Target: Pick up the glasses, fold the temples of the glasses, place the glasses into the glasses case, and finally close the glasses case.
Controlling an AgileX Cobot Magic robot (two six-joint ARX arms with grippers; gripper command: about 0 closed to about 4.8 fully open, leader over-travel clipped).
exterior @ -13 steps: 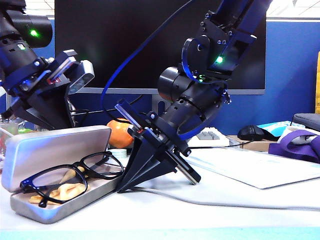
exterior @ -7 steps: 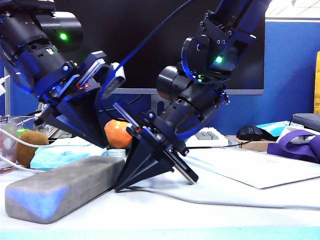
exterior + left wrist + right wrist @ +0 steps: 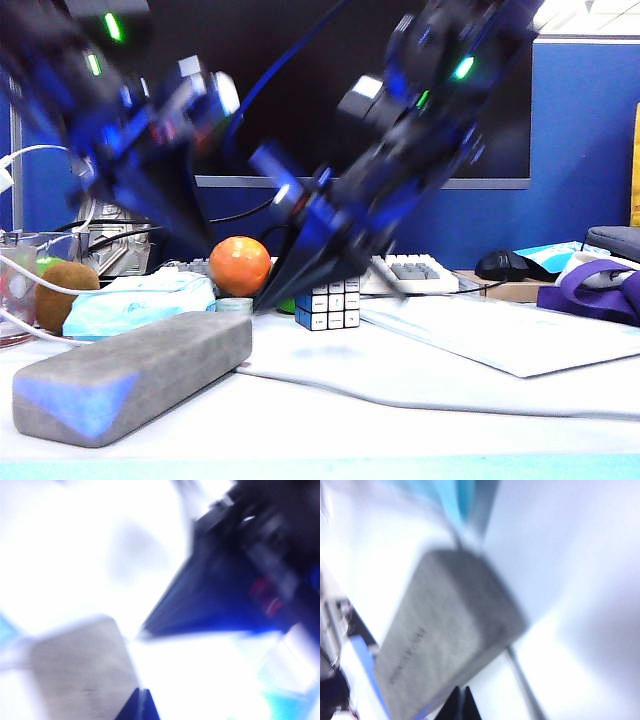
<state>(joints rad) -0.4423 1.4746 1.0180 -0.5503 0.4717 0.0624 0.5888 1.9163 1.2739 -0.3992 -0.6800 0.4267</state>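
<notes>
The glasses case (image 3: pixel 130 375) lies closed on the table at the front left, grey side up; it also shows in the left wrist view (image 3: pixel 80 670) and the right wrist view (image 3: pixel 450 630). The glasses and their temples are hidden. My left gripper (image 3: pixel 205 240) is blurred and hangs shut above the case's far end, its tips (image 3: pixel 142 692) together with nothing between them. My right gripper (image 3: pixel 262 303), also blurred, hangs shut just above the table right of the case, its tips (image 3: pixel 462 690) pressed together. Its dark wedge (image 3: pixel 225 605) crosses the left wrist view.
Behind the case sit a light-blue tissue pack (image 3: pixel 135 300), a kiwi (image 3: pixel 65 290), an orange (image 3: pixel 240 265) and a Rubik's cube (image 3: pixel 328 305). A grey cable (image 3: pixel 420 403) runs across the table to the right. A paper sheet (image 3: pixel 490 340), keyboard (image 3: pixel 410 272) and mouse (image 3: pixel 508 264) lie further back.
The case lid has come down over the glasses and the case now lies shut. Both grippers have lifted off the case, and both arms are blurred with movement.
</notes>
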